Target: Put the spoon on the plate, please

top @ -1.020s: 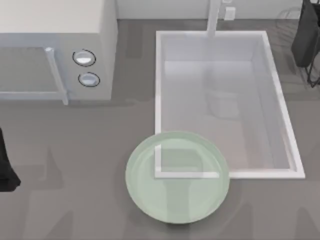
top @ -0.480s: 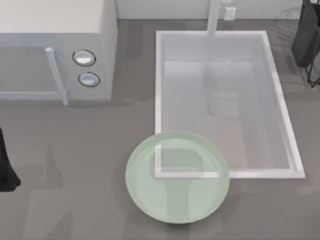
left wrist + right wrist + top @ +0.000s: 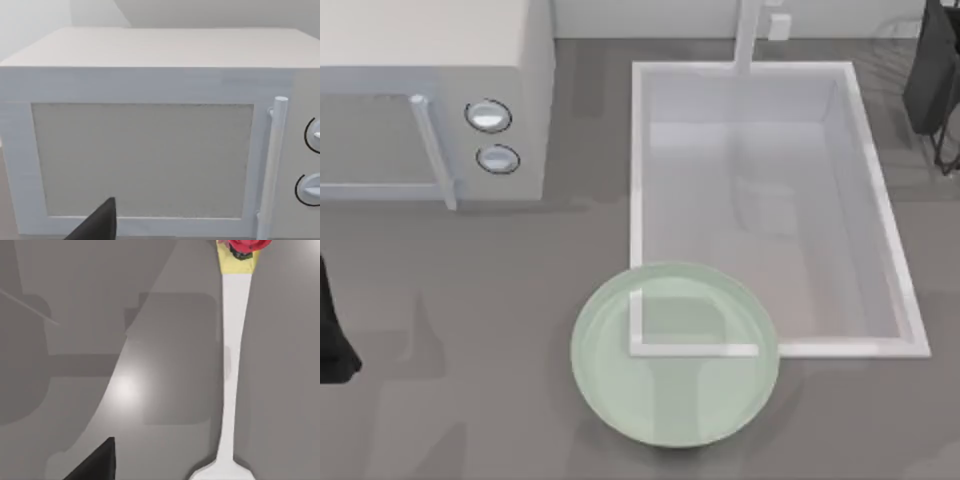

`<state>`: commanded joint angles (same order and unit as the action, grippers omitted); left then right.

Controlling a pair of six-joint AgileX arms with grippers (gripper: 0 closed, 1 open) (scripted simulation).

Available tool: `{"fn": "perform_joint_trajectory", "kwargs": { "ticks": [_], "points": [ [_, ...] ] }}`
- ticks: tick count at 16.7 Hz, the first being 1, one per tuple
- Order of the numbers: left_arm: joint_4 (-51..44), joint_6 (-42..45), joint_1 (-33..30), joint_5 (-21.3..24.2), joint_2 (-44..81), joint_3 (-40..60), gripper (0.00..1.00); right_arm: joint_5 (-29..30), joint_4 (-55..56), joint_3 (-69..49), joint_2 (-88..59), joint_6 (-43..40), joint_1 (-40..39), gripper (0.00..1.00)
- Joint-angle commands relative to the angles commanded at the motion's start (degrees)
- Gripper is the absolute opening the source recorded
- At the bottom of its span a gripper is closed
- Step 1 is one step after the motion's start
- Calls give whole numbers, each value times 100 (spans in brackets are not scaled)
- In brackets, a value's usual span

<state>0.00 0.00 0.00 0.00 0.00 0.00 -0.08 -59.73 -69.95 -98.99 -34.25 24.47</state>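
The pale mint-green plate (image 3: 605, 385) lies at the front middle of the counter, over the front left corner of the sink, whose rim shows through it. In the right wrist view a thin white handle, the spoon (image 3: 234, 360), lies on the grey counter. It widens where the picture cuts it off, and a small red-pink object (image 3: 245, 245) on a yellow patch sits at its other end. One dark fingertip (image 3: 97, 465) of my right gripper shows beside it. My right arm (image 3: 932, 70) is out of the top view. My left arm (image 3: 332, 335) is parked at the left edge.
A white microwave (image 3: 430, 100) with two knobs and a door handle stands at the back left, and it faces the left wrist camera (image 3: 150, 150). The white sink basin (image 3: 760, 180) takes up the right middle, with a faucet (image 3: 750, 30) behind it.
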Motion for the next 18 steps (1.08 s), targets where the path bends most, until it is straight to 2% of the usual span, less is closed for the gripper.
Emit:
{"fn": "perform_joint_trajectory", "kwargs": {
  "ticks": [8, 18],
  "points": [
    [0, 0, 0, 0, 0, 0, 100, -6, 27, -57, -184, -42, 14, 100],
    [0, 0, 0, 0, 0, 0, 100, -4, 2137, 1083, -1147, -20, 17, 100]
  ]
}}
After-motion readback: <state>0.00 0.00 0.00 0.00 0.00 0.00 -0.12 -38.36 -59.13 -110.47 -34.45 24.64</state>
